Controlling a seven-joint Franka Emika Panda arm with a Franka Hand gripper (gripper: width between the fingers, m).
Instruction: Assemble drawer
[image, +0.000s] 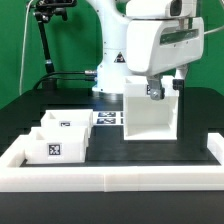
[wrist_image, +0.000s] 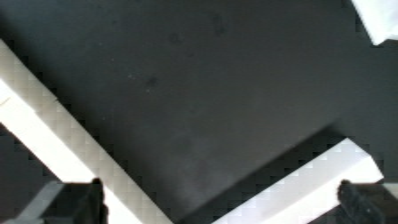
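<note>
While the tool (image: 160, 92) hangs over bare desk in front of the drawer case (image: 150, 122), its fingers (wrist_image: 71, 204) are shown spread apart in the wrist view, and nothing is gripped between them. Only dark desk (image: 115, 150) and slanting white edges are seen below, and which part those edges belong to cannot be told. The case is stood upright on the exterior view's right, just beside the marker board (image: 108, 118). The two trays are set on the exterior view's left, the nearer tray (image: 52, 148) close to the low white rim (image: 110, 178) and the farther tray (image: 68, 124) just behind it, both apart from the case. Nothing has been slotted in yet, so the job is judged barely begun. Trouble is to be expected at the descent: if a finger is brought down onto the wall instead of astride it, the tall light case could be tipped or shoved against the marker board. A thin smooth wall may also be lost from a shallow pinch, and the case dropped askew.
</note>
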